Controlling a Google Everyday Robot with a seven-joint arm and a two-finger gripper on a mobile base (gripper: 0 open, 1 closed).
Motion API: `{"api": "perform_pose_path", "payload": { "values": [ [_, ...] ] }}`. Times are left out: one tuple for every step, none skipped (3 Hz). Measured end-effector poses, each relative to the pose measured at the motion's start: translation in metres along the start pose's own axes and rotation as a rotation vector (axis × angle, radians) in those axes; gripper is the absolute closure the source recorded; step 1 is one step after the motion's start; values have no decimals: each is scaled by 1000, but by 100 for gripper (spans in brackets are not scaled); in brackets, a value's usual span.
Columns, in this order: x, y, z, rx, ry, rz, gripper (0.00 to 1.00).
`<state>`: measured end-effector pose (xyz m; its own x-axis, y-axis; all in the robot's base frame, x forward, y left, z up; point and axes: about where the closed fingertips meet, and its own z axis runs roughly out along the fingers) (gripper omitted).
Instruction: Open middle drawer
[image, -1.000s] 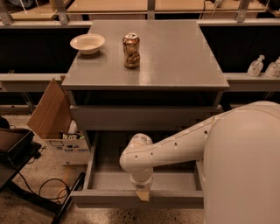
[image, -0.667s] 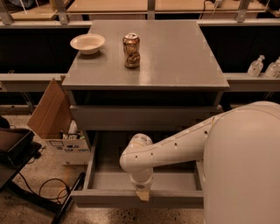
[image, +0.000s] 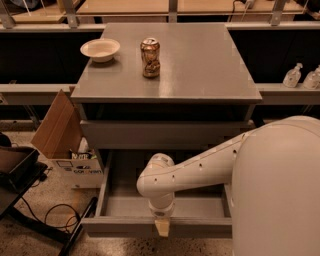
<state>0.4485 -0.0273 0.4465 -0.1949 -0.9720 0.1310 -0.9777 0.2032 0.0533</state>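
The grey cabinet (image: 165, 95) has a closed upper drawer front (image: 160, 134) just under its top. Below it the middle drawer (image: 125, 206) stands pulled out towards me, its shallow grey tray showing and its front panel (image: 115, 226) nearest the camera. My gripper (image: 162, 228) hangs down from the white arm (image: 200, 167) at the middle of that front panel's top edge, touching or just over it. The third drawer is hidden beneath the open one.
A cream bowl (image: 100, 49) and a copper-coloured can (image: 150, 57) stand on the cabinet top. An open cardboard box (image: 65, 145) sits on the floor to the left, beside a black stand (image: 20, 185) and cables. Soap bottles (image: 292, 76) stand on the right shelf.
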Motion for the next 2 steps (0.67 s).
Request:
{"api": "perform_pose_path", "payload": {
  "values": [
    [1, 1, 1, -2, 1, 0, 0],
    [9, 8, 5, -5, -12, 0, 0]
  ]
}}
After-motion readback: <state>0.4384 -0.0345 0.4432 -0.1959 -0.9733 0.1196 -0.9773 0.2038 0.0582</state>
